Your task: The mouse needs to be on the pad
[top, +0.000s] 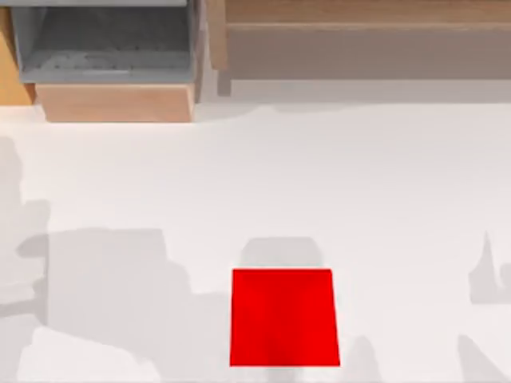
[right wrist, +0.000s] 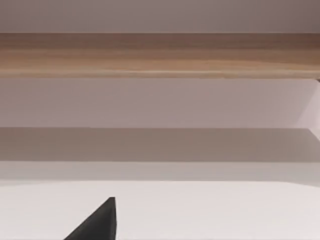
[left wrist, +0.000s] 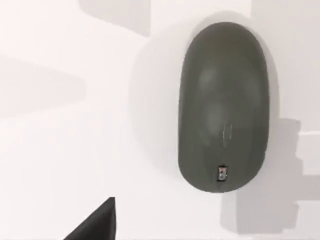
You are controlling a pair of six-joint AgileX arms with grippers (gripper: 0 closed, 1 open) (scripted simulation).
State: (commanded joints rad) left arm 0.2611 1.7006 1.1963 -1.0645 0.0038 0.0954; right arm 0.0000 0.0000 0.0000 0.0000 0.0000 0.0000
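We see the pad (top: 284, 317) flat on the tabletop (top: 383, 199), near edge, w/ the mouse (left wrist: 223, 107) lying apart on white surface; can't tell either end effector's opening.

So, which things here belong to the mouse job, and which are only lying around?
Belong to the job:
- mouse, dark grey, on the white table
- pad, red, bare

Just lying about:
- grey open drawer
- wooden shelf

Bare red pad (top: 284, 317) on white table (top: 319, 183), near front edge, ctr.
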